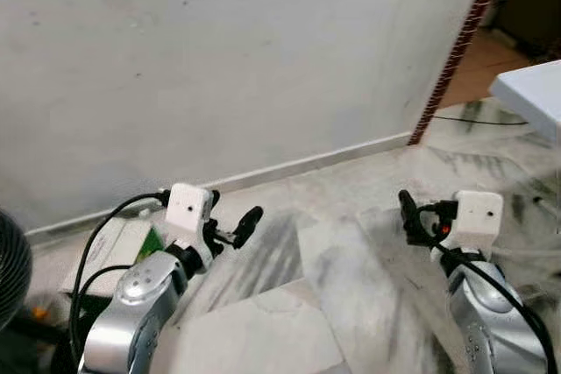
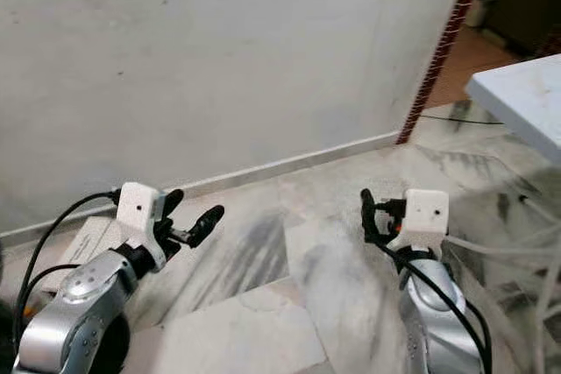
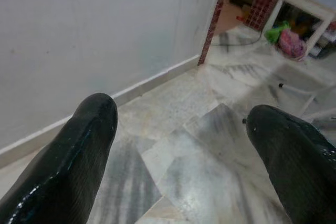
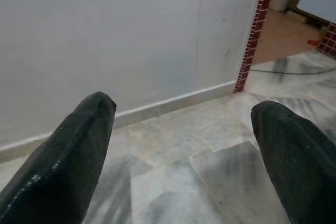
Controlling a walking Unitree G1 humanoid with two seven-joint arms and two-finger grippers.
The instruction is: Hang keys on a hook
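Left gripper [image 1: 235,219]: raised in front of the body, fingers [image 3: 79,156] spread wide, nothing between them. Right gripper [image 2: 370,214]: held at similar height on the other side, fingers [image 4: 73,156] likewise well apart and empty. Beneath both lies a grey-veined marble floor [image 1: 351,269]; ahead stands a plain pale wall [image 1: 245,50] with a skirting strip along its foot, ending at a red-tiled doorway edge [image 1: 460,45]. A white table [image 2: 526,98] intrudes near the right arm, and a flat box [image 1: 118,247] lies on the floor by the left arm. Task items: neither keys nor hook can be located on the visible wall, floor or table, so their whereabouts cannot be stated. Handling, as a judgement only: keys are typically light, rigid metal, slippery and prone to swing and rattle; the ring, or the bunch pinched just below it, would be the sound place to hold, leaving the ring free to pass over a hook. Obscured: the upper wall is cut off, the table top is barely shown, and objects under the table in the left wrist view are too blurred to identify.
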